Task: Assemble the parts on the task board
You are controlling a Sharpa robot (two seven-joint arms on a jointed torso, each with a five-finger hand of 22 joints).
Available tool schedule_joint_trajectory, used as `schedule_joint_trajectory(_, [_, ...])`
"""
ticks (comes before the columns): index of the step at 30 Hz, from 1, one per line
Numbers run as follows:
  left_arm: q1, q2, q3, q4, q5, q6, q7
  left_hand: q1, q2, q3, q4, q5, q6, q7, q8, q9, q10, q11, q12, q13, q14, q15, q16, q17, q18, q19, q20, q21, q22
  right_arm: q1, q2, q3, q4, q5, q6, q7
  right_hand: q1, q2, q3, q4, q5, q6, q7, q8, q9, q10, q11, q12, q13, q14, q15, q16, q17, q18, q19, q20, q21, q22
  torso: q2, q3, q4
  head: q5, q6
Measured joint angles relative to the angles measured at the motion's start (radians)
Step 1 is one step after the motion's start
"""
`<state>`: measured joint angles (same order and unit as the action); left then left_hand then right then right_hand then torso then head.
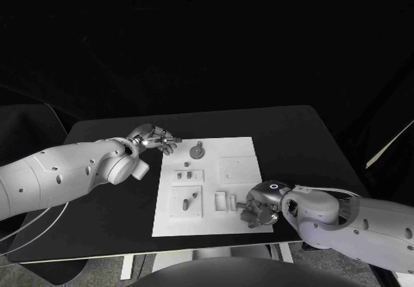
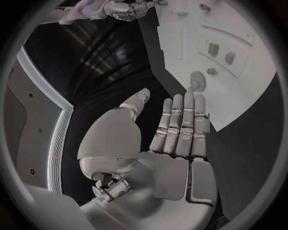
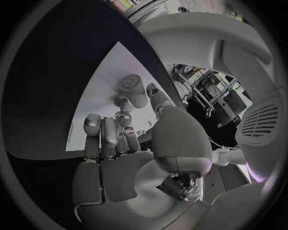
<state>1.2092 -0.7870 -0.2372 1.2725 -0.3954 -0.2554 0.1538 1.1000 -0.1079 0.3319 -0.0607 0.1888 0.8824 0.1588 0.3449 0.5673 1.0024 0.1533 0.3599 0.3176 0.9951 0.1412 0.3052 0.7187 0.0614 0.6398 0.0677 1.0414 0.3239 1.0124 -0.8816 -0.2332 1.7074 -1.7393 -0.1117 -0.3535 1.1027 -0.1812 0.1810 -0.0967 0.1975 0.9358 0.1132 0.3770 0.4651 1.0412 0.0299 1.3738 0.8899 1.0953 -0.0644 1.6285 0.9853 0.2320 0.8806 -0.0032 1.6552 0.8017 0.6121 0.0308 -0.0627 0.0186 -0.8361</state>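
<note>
The white task board [image 1: 226, 149] lies mid-table. A round grey part with a stem [image 1: 197, 151] rests near its far left end, also visible as the round part [image 2: 197, 80]; past my right fingers is a different grey part [image 3: 129, 87]. Small grey pieces [image 1: 183, 175] stand in a left panel, and another piece [image 1: 185, 204] sits nearer me. My left hand [image 1: 154, 139] hovers over the black table by the board's far left corner, fingers [image 2: 180, 120] straight and holding nothing. My right hand [image 1: 259, 206] is over the board's near right corner with fingers [image 3: 105, 129] curled in; whether they pinch anything is hidden.
A blank square panel [image 1: 237, 168] sits on the board's right half, and low white blocks [image 1: 222, 200] stand just left of my right hand. Black table [image 1: 285, 137] surrounds the board. My right hand [image 2: 123, 9] appears far off in the left wrist view.
</note>
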Motion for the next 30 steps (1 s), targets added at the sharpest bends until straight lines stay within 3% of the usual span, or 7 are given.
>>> schedule_joint_trajectory(10, [0.000, -0.001, 0.000, 0.000, -0.001, 0.010, -0.008, 0.000, 0.000, 0.000, 0.000, 0.000, 0.000, 0.000, 0.000, 0.000, 0.000, 0.000, 0.000, 0.000, 0.000, 0.000, 0.000, -0.001, 0.000, 0.000, 0.000, 0.000, 0.000, -0.005, 0.012, 0.000, -0.011, -0.018, -0.001, 0.000, 0.016, 0.016, 0.008, -0.008, 0.000, 0.025, -0.006, 0.016, 0.008, 0.000, 0.000, 0.004, 0.001, -0.003, -0.003, 0.004, 0.000, -0.002, 0.000, 0.000, 0.000, 0.000, -0.001, -0.0010, 0.0004, -0.001, -0.001])
schedule_joint_trajectory(19, [0.000, -0.005, 0.000, 0.002, -0.002, 0.015, -0.012, -0.004, -0.004, 0.000, 0.000, 0.000, 0.000, 0.000, 0.000, 0.000, 0.000, 0.000, -0.004, 0.000, 0.000, 0.000, 0.000, -0.001, 0.000, 0.000, 0.000, 0.000, 0.000, -0.008, 0.020, 0.001, -0.019, -0.028, -0.003, 0.003, 0.095, 0.037, 0.036, -0.031, 0.008, 0.041, -0.016, 0.021, 0.015, 0.000, 0.000, 0.013, 0.001, -0.002, -0.004, 0.012, 0.000, 0.001, 0.000, 0.000, 0.000, 0.000, 0.000, -0.0010, 0.0014, -0.001, 0.000])
schedule_joint_trajectory(23, [0.000, -0.005, 0.000, 0.003, -0.004, 0.017, -0.014, -0.004, -0.004, 0.000, 0.000, 0.000, 0.000, 0.000, 0.000, 0.000, 0.000, 0.000, -0.004, 0.000, 0.000, 0.000, 0.000, -0.001, 0.000, 0.000, 0.000, 0.000, 0.000, -0.008, 0.022, 0.001, -0.021, -0.030, -0.006, 0.011, 0.152, 0.022, 0.084, -0.029, -0.001, 0.044, -0.019, 0.021, 0.017, 0.003, -0.006, 0.013, 0.001, -0.002, -0.004, 0.012, 0.000, 0.002, 0.000, 0.000, 0.000, -0.002, 0.000, -0.0010, 0.0011, 0.000, 0.000])
schedule_joint_trajectory(30, [0.000, -0.005, 0.000, 0.003, -0.006, 0.019, -0.016, -0.004, -0.004, 0.000, 0.000, 0.000, 0.000, 0.000, 0.000, 0.000, 0.000, 0.000, -0.004, 0.000, 0.000, 0.000, 0.000, -0.001, 0.000, 0.000, 0.000, 0.000, 0.000, -0.008, 0.024, 0.001, -0.026, -0.037, -0.009, 0.028, 0.172, 0.023, 0.100, -0.030, -0.004, 0.044, -0.019, 0.023, 0.023, 0.003, -0.006, 0.013, -0.001, -0.002, -0.004, 0.012, 0.000, 0.002, 0.000, 0.000, 0.000, -0.003, 0.000, -0.0010, 0.0004, 0.000, -0.002])
